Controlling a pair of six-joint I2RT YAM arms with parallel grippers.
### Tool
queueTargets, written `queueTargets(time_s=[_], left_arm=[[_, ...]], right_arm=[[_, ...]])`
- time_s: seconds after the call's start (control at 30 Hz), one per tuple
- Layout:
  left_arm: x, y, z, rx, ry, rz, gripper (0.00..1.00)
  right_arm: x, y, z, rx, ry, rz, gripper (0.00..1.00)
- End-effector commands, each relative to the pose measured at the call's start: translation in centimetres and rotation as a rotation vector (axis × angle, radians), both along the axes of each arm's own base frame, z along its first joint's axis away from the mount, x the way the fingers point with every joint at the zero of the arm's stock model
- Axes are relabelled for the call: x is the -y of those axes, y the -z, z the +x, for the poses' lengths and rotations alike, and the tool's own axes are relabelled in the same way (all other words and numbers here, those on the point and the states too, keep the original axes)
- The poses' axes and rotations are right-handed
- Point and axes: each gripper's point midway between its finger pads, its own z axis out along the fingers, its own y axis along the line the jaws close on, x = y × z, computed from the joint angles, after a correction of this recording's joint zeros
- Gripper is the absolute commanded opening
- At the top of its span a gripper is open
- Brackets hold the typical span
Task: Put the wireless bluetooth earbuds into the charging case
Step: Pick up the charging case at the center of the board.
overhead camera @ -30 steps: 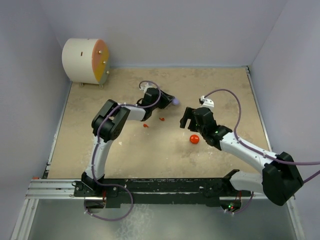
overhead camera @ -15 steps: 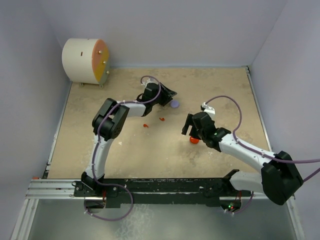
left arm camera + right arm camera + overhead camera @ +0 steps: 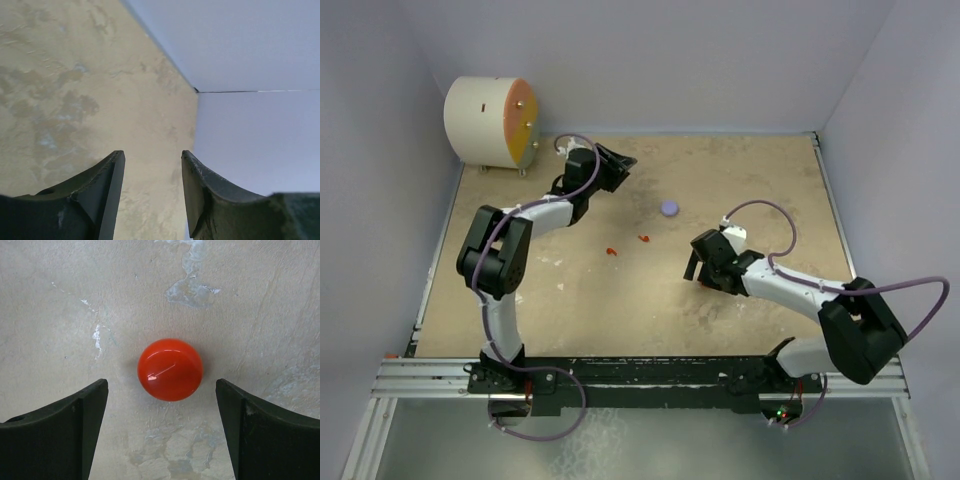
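Two tiny red earbuds [image 3: 612,251] [image 3: 644,239] lie on the sandy table, left of centre. No lavender earbuds show. The closed round lavender case [image 3: 669,207] lies alone behind them. The closed round red case [image 3: 170,369] lies on the table just ahead of my right gripper [image 3: 161,382], whose jaws are wide open, one to each side of it, not touching. In the top view my right gripper [image 3: 697,262] covers the red case. My left gripper [image 3: 623,161] is open and empty near the back wall, left of the lavender case; in its wrist view the left gripper [image 3: 152,156] faces bare table and wall.
A white drum with an orange face [image 3: 490,122] stands in the back left corner. Lavender walls [image 3: 880,90] close in the table at the back and both sides. A metal rail [image 3: 430,378] runs along the near edge.
My left gripper swung back and left, away from the lavender case, which stays on the table. My right gripper moved toward me and down over the red case, hiding it in the top view.
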Motion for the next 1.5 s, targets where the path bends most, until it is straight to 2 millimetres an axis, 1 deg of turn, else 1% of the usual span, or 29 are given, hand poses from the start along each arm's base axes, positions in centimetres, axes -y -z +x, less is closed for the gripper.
queueTargets(time_s=[0.0, 0.07, 0.37, 0.5, 0.63, 0.8, 0.87, 0.9, 0.93, 1.0, 1.1, 1.2, 1.23, 1.3, 1.33, 1.4, 1.47], left_arm=[[0.1, -4.3, -0.8, 0.1, 0.029, -0.015, 0.48], [-0.2, -4.6, -0.9, 0.104, 0.028, -0.025, 0.48], [-1.0, -4.6, -1.3, 0.103, 0.024, -0.065, 0.48], [-1.3, -4.8, -1.4, 0.109, 0.018, -0.066, 0.48], [-1.8, -5.2, -1.6, 0.114, 0.009, -0.068, 0.48], [-2.1, -5.4, -1.8, 0.116, 0.003, -0.071, 0.48], [-2.3, -5.4, -1.9, 0.115, 0.001, -0.072, 0.48], [-2.3, -5.4, -2.0, 0.116, 0.0, -0.073, 0.48], [-2.4, -5.6, -2.0, 0.117, 0.0, -0.075, 0.48], [-2.4, -5.8, -2.3, 0.118, 0.004, -0.082, 0.48], [-2.3, -6.5, -2.8, 0.128, 0.023, -0.101, 0.47], [-1.8, -6.9, -3.9, 0.13, 0.066, -0.128, 0.46], [-1.8, -7.1, -4.4, 0.137, 0.08, -0.14, 0.47], [-1.9, -7.3, -5.7, 0.148, 0.093, -0.158, 0.46], [-2.1, -7.6, -6.3, 0.16, 0.093, -0.166, 0.46], [-2.9, -7.8, -7.6, 0.173, 0.081, -0.175, 0.46], [-3.9, -8.0, -8.9, 0.191, 0.054, -0.182, 0.46]], right_arm=[[-0.1, -1.1, 0.9, 0.028, 0.058, 0.007, 0.9], [-0.2, -1.0, 0.9, 0.025, 0.061, 0.007, 0.9], [0.1, 0.8, 0.6, -0.023, 0.044, -0.04, 0.86], [0.1, 1.0, 0.7, -0.03, 0.035, -0.05, 0.82], [0.0, 1.3, 0.5, -0.038, 0.025, -0.054, 0.73], [-0.4, 1.6, 0.3, -0.041, 0.013, -0.043, 0.58], [-0.5, 1.7, 0.2, -0.045, 0.009, -0.043, 0.49], [-0.6, 1.7, 0.1, -0.046, 0.008, -0.043, 0.41], [-0.8, 1.5, 0.2, -0.037, 0.006, -0.044, 0.33], [-1.4, 0.5, 0.8, -0.001, -0.005, -0.044, 0.23], [-3.3, -2.0, 3.0, 0.101, -0.064, -0.034, 0.2], [-5.4, -5.0, 5.9, 0.228, -0.149, -0.026, 0.18], [-6.1, -6.0, 6.9, 0.272, -0.173, -0.023, 0.16], [-7.2, -7.2, 8.2, 0.328, -0.218, -0.021, 0.13], [-7.6, -7.3, 8.7, 0.345, -0.238, -0.026, 0.12], [-9.3, -9.0, 10.2, 0.407, -0.286, -0.003, 0.1], [-10.6, -9.7, 11.0, 0.447, -0.334, 0.02, 0.08]])
